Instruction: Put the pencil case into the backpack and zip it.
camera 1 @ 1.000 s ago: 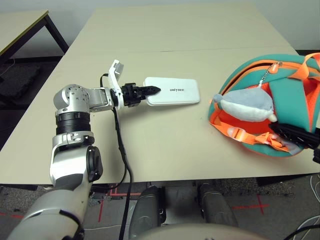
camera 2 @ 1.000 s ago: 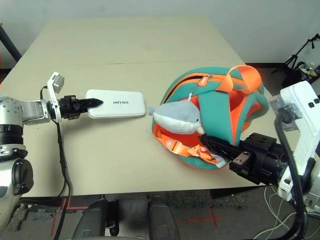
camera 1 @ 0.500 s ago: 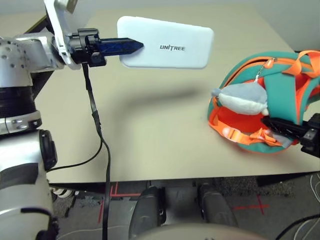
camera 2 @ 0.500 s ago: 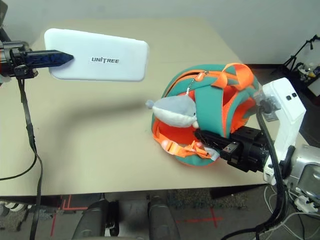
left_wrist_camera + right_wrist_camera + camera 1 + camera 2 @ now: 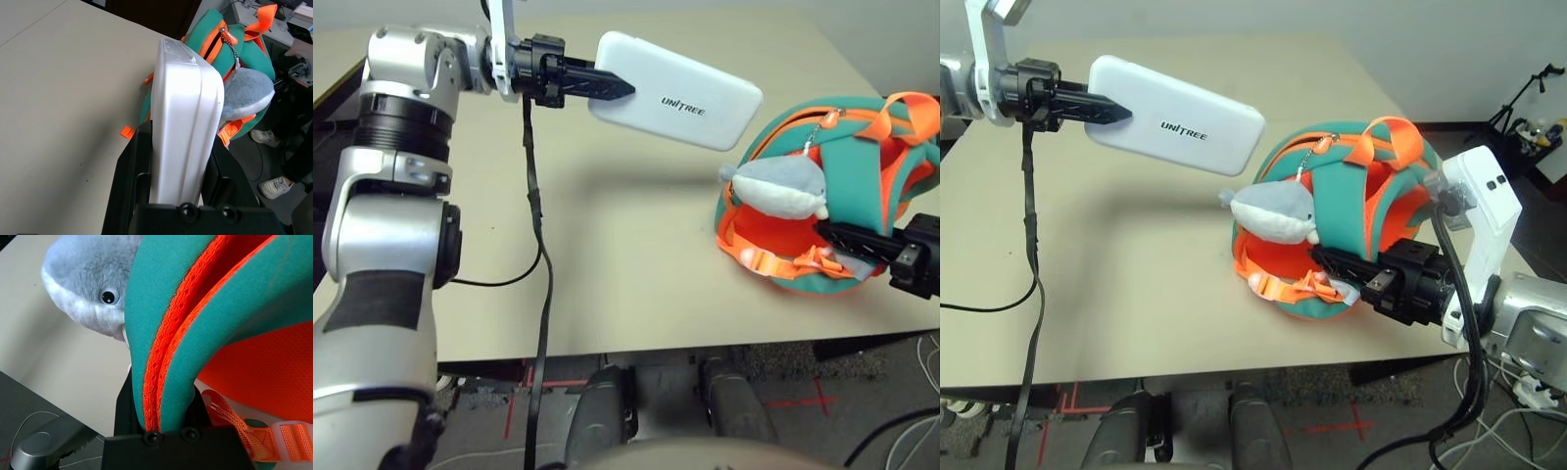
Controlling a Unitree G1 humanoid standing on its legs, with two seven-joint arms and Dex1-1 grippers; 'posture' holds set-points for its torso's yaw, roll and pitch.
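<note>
Your robot's left arm [image 5: 396,186] was shiny silver with black rings at its joints. A black cable [image 5: 536,255] hung down from its wrist. Both grippers had black pointy fingers [image 5: 597,83]. A white box [image 5: 1485,220] with a black cable sat on the right wrist.

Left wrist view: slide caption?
Left gripper holds the white pencil case on edge, pointed toward the backpack.

Head stereo pair looked forward and down over the table [image 5: 636,284], both eyes sharing the backpack [image 5: 1371,235]. Left wrist view faced along its fingers, close on the pencil case [image 5: 183,127]; right wrist view sat closest, against the backpack's edge.
</note>
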